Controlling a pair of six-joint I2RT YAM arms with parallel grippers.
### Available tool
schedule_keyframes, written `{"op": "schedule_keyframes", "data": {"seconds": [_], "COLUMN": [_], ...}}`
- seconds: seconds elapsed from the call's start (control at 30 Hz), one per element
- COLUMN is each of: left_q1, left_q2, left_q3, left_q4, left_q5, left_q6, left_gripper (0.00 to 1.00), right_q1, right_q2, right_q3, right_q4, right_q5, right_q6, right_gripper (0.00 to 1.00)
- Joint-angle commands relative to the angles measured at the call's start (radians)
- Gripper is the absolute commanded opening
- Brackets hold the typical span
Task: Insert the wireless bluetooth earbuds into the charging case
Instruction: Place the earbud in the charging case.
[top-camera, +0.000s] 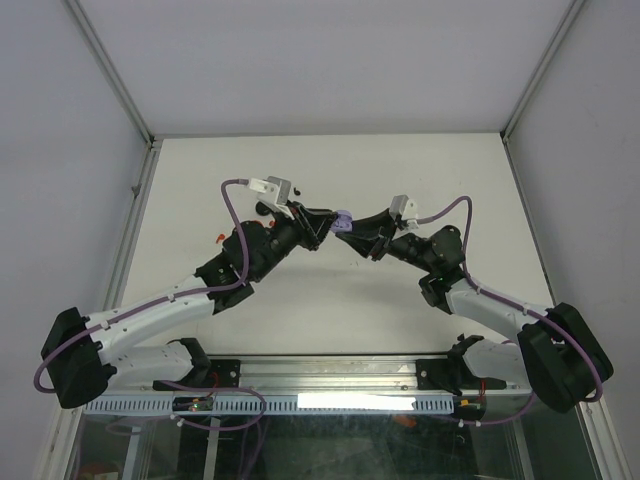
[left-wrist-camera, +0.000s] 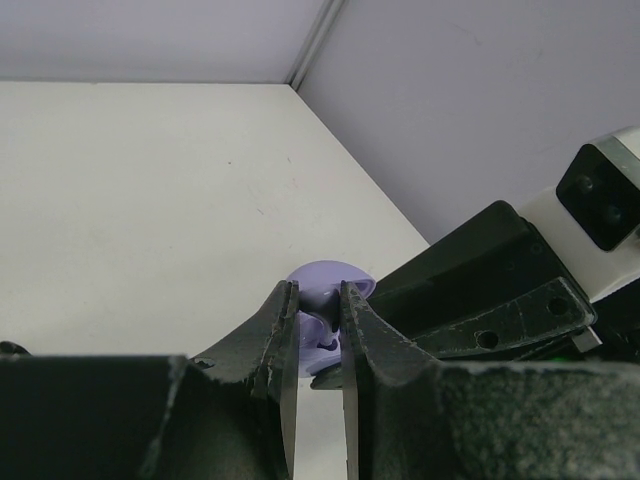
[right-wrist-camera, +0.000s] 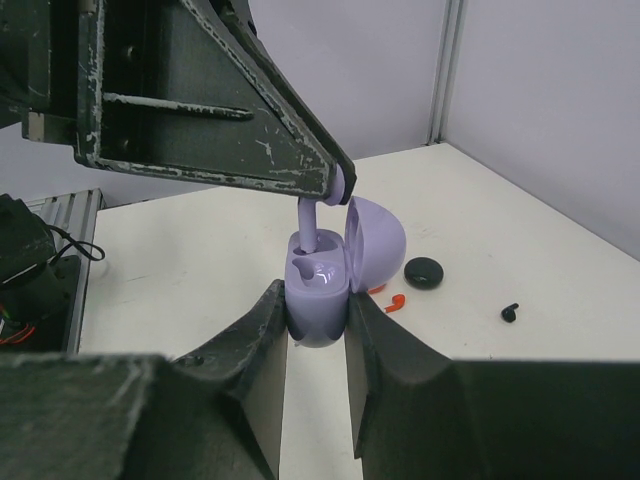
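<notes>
The pale purple charging case is held above the table with its lid open. My right gripper is shut on the case body. My left gripper is shut on a pale purple earbud, held upright with its stem tip in the case's far slot. In the left wrist view the earbud sits between the fingertips with the case lid behind it. In the top view both grippers, left and right, meet at the case mid-table.
On the table beyond the case lie a black round case, a red earbud and a black earbud. A small red item and a dark item lie by the left arm. Enclosure walls stand close.
</notes>
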Motion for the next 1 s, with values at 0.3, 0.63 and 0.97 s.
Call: {"op": "schedule_keyframes", "data": {"seconds": [0.3, 0.63, 0.97], "left_q1": [-0.032, -0.081, -0.085], "left_q2": [0.009, 0.049, 0.064], "left_q3": [0.05, 0.09, 0.109], "left_q4": [0.031, -0.031, -0.085], "left_q5": [-0.039, -0.124, -0.158], "left_q6": [0.049, 0.087, 0.066], "left_gripper": [0.0, 0.05, 0.3], "right_q1": [0.006, 0.006, 0.006], "right_q2": [-0.031, -0.029, -0.03], "right_q3": [0.014, 0.014, 0.009], "right_q4": [0.049, 0.046, 0.042], "right_q5": [0.023, 0.03, 0.042], "right_q6": [-0.019, -0.02, -0.022], "right_gripper": [0.04, 0.04, 0.04]}}
